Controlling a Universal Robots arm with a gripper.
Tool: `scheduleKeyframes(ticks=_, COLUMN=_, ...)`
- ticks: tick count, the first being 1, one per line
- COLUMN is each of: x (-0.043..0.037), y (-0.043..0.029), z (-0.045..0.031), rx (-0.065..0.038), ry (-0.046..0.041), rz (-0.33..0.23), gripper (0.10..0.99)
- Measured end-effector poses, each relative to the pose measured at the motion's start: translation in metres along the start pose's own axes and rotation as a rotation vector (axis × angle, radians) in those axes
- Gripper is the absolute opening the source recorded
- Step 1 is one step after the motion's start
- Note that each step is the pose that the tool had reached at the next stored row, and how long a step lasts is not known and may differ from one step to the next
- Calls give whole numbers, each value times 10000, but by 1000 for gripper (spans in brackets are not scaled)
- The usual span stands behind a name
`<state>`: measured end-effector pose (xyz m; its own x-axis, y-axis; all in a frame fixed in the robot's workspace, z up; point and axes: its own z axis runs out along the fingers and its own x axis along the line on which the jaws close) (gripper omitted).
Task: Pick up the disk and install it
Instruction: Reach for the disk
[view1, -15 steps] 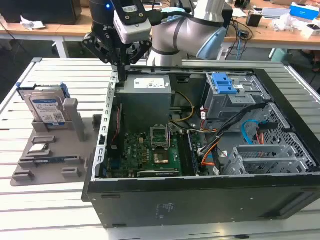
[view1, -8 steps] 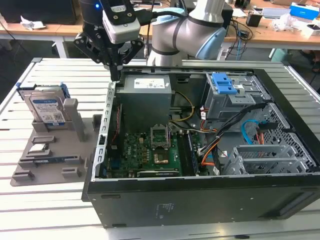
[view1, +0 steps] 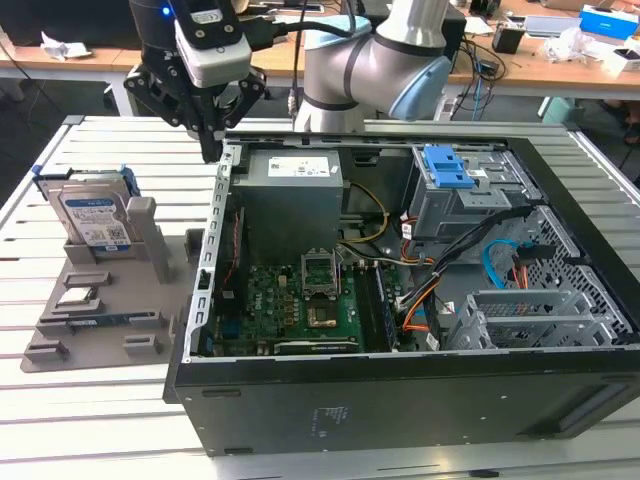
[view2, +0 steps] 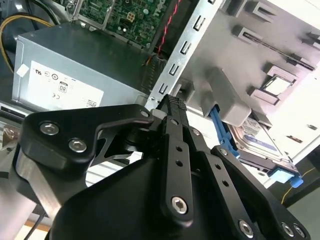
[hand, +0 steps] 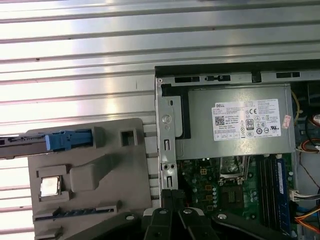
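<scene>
The disk (view1: 95, 222) stands on edge in a slot of the grey holder (view1: 160, 300) at the exterior view's left, beside the open computer case (view1: 400, 390), which holds a power supply (view1: 293, 190) and a motherboard (view1: 290, 300). The gripper (view1: 210, 150) hangs over the case wall nearest the holder, fingers pressed together, gripping nothing
</scene>
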<state>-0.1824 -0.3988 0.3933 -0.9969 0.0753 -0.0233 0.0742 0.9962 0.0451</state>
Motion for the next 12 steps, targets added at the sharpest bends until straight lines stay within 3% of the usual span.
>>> scheduleKeyframes(ticks=12, x=273, y=-20, z=-7, rx=0, ry=0, rz=0, gripper=106)
